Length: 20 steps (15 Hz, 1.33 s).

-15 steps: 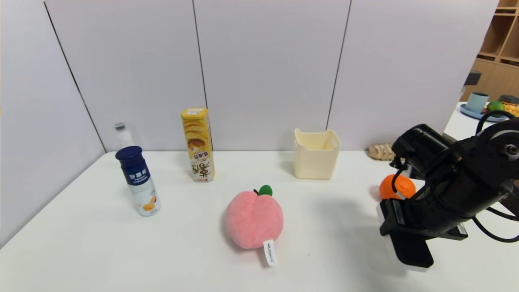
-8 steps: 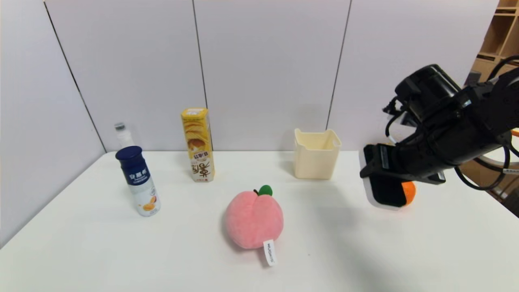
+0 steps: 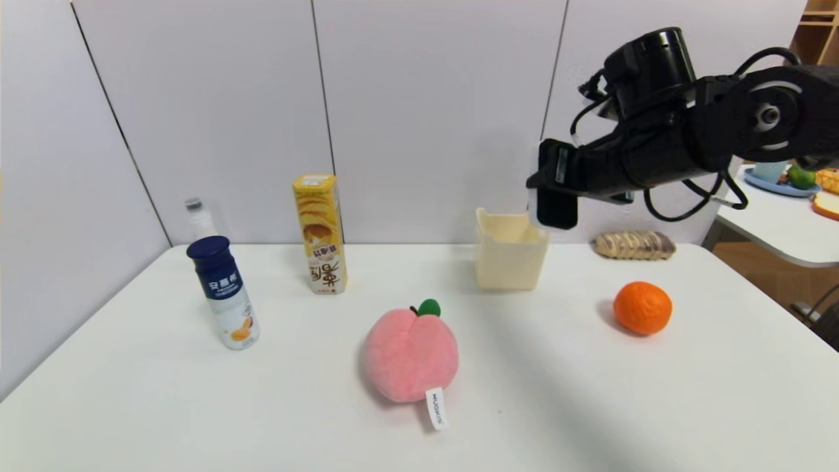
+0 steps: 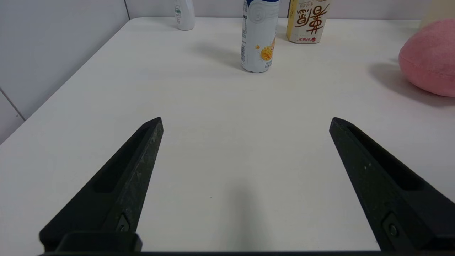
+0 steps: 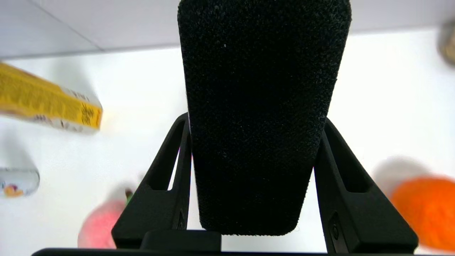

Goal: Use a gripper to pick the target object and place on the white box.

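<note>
Eraser (image 3: 557, 187), black felt top and white base, is pinched across its width between the two fingers of my right hand (image 5: 254, 122). I have it up in the air, clear of the white surface (image 3: 262, 406), by the upper rim of the white box (image 3: 510, 259), on the box's right side, and it hides part of that rim in the head view. Can't tell if they touch. Box is upright, open top. My left hand (image 4: 246, 121) is idle over the left part of the surface, fingers spread wide, nothing between them. Orange (image 3: 642, 308) sits to the right, nearer me than the box; long striped pastry-like item (image 3: 634, 245) lies behind it at the back edge. Pink plush peach (image 3: 411, 354) with green leaf and white tag is around the middle. Yellow snack carton (image 3: 321, 234) stands upright left of the box; blue-capped bottle (image 3: 224, 293) farther left, small clear-white bottle (image 3: 200, 218) behind that.
</note>
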Available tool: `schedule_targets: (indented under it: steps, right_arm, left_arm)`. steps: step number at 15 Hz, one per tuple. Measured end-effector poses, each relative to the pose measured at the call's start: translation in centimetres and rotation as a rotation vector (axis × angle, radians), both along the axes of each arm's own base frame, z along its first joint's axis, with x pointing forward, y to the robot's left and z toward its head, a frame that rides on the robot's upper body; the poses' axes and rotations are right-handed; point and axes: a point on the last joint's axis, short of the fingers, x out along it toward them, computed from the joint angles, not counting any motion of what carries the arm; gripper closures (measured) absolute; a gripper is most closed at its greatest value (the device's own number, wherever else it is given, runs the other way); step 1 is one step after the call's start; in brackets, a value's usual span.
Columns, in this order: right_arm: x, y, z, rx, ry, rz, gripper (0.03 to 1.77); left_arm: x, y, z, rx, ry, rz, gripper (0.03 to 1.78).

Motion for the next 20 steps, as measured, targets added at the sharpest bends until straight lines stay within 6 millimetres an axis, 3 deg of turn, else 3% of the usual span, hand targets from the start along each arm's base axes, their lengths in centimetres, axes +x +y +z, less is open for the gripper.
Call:
schedule_targets:
  steps: [6, 12, 20]
  right_arm:
    - [3.5, 1.7, -2.4, -0.063, -0.097, -0.034, 0.84]
    - [5.3, 2.9, -5.9, -0.127, -0.040, -0.061, 0.84]
    - [6.6, 4.0, -5.6, -0.085, -0.132, -0.057, 0.84]
  left_arm:
    - [0.0, 0.0, 0.0, 0.000, 0.000, 0.000, 0.12]
    - [0.0, 0.0, 0.0, 0.000, 0.000, -0.001, 0.12]
    - [0.0, 0.0, 0.0, 0.000, 0.000, -0.001, 0.12]
